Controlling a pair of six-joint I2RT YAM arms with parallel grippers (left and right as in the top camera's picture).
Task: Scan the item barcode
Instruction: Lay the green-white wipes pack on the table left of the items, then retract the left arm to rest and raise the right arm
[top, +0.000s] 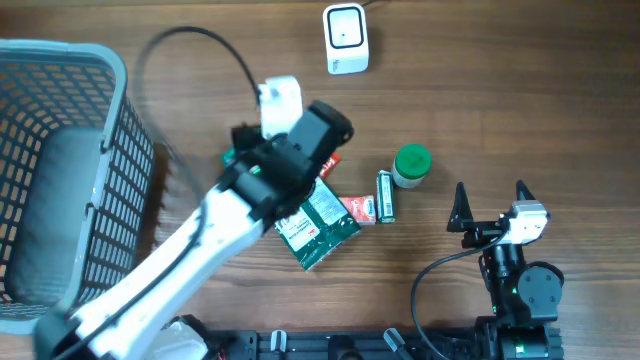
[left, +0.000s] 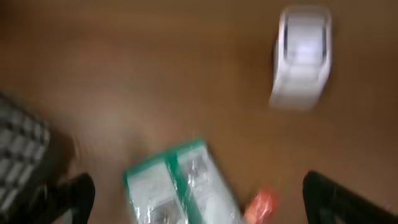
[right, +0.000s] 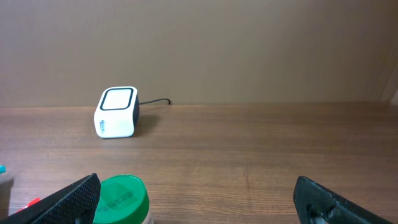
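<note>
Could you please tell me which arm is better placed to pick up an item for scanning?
Probably the left: the left tool hangs open right over the green packet, whereas the right tool sits off to one side.

One grey mesh basket (top: 110, 70). One white scanner (top: 346, 38) with one black cable (right: 155, 101). One green-lidded jar (top: 411, 165). One green-and-white pouch (top: 325, 228). One small green box (top: 385, 195). Two red-and-white packets (top: 361, 208). One white block (top: 281, 98), blurred, kind unclear. Five loose goods in all, not counting that one. Two arms: left arm (top: 190, 250), right arm (top: 515, 285). One wooden worktop (top: 520, 90).
</note>
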